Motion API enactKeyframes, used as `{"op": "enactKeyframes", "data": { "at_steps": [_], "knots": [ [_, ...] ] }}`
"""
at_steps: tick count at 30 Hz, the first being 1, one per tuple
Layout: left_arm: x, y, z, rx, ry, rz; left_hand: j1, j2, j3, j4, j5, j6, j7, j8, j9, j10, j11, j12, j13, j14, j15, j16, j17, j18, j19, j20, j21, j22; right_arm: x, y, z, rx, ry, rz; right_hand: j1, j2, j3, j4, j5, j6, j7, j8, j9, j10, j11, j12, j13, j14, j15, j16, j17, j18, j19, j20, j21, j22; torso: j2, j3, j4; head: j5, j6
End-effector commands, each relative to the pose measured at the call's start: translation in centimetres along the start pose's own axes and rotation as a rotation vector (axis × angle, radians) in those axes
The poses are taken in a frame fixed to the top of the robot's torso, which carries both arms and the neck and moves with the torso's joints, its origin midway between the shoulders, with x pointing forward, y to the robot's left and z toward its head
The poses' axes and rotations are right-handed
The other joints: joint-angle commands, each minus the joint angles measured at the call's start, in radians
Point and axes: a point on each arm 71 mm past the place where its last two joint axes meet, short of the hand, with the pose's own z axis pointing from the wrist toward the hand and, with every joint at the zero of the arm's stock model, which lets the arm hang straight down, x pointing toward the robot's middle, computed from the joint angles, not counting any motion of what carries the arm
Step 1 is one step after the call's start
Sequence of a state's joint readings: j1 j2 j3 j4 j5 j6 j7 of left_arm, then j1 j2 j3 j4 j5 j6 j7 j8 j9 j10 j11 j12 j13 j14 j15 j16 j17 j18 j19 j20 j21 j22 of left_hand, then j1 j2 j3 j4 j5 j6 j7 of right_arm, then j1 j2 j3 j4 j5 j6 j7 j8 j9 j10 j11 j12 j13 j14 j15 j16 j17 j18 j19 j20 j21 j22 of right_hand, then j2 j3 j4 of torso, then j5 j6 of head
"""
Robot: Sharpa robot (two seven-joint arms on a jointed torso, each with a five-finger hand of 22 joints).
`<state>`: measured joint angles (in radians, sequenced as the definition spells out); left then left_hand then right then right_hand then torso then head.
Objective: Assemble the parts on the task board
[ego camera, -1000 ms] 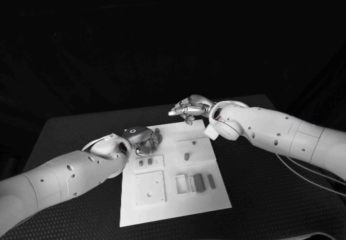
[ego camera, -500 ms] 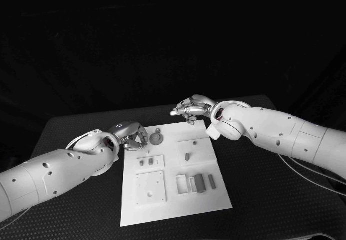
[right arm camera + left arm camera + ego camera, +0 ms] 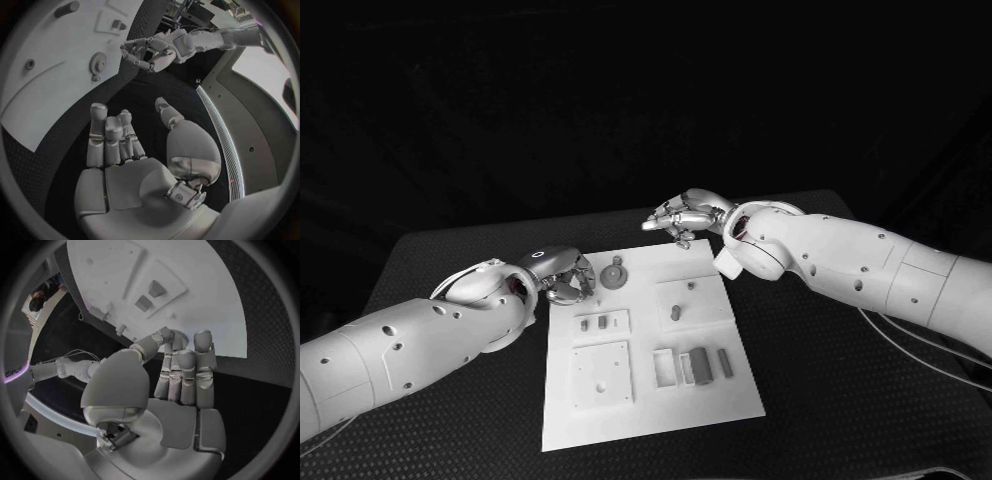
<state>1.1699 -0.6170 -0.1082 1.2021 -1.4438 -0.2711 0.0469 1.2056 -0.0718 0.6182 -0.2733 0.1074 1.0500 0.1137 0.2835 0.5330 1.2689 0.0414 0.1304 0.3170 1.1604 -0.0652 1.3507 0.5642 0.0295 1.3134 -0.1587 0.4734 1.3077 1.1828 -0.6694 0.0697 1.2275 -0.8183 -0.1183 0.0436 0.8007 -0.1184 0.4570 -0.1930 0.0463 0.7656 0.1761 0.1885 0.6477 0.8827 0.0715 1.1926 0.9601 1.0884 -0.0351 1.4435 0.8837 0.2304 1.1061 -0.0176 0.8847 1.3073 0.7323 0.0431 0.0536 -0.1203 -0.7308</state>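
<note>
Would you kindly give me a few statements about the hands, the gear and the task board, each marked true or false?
1. The gear-shaped part lies on the task board. True.
2. The left hand holds the gear-shaped part. False: it holds nothing; the part lies beside it.
3. The right hand hovers near the board's far edge. True.
4. The right hand grips a blue block. False: its fingers are apart, holding nothing.
</note>
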Motion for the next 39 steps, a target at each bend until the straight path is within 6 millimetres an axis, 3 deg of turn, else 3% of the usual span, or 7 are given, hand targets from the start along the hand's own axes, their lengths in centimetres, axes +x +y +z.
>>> {"op": "enactKeyframes", "data": {
  "at_steps": [1, 39],
  "knots": [
    [0.2, -0.3, 0.3, 0.009, 0.022, 0.02, 0.0, 0.009, 0.007, -0.001, 0.003, 0.005, 0.0, 0.003, 0.001, 0.008, 0.003, 0.004, 0.001, 0.006, -0.002, 0.003, -0.002, 0.086, 0.004, -0.002, 0.002, 0.017, 0.1, 0.1, 0.0, -0.009, 0.006, -0.002, -0.002, 0.006, -0.001, -0.003, 0.002, -0.001, 0.009, -0.004, 0.001, -0.006, 0.0, 0.005, -0.001, -0.007, -0.002, 0.006, -0.001, 0.031, -0.001, -0.008, -0.006, 0.016, 0.001, 0.0011, -0.0024, 0.002, 0.0],
    [1.5, -0.5, 0.9, 0.014, 0.075, 0.057, -0.002, 0.011, 0.009, -0.002, 0.002, 0.004, 0.0, 0.003, 0.001, 0.008, 0.004, 0.0, 0.003, 0.006, -0.002, 0.003, -0.002, 0.084, 0.003, -0.003, 0.0, 0.017, 0.2, 0.2, 0.1, -0.01, 0.007, -0.001, -0.002, 0.007, -0.001, -0.004, 0.002, -0.001, 0.009, -0.004, 0.002, -0.006, 0.0, 0.006, -0.002, -0.007, -0.002, 0.006, -0.002, 0.031, -0.001, -0.008, -0.006, 0.016, 0.001, 0.0006, -0.0015, -0.001, -0.004]
  ]
}}
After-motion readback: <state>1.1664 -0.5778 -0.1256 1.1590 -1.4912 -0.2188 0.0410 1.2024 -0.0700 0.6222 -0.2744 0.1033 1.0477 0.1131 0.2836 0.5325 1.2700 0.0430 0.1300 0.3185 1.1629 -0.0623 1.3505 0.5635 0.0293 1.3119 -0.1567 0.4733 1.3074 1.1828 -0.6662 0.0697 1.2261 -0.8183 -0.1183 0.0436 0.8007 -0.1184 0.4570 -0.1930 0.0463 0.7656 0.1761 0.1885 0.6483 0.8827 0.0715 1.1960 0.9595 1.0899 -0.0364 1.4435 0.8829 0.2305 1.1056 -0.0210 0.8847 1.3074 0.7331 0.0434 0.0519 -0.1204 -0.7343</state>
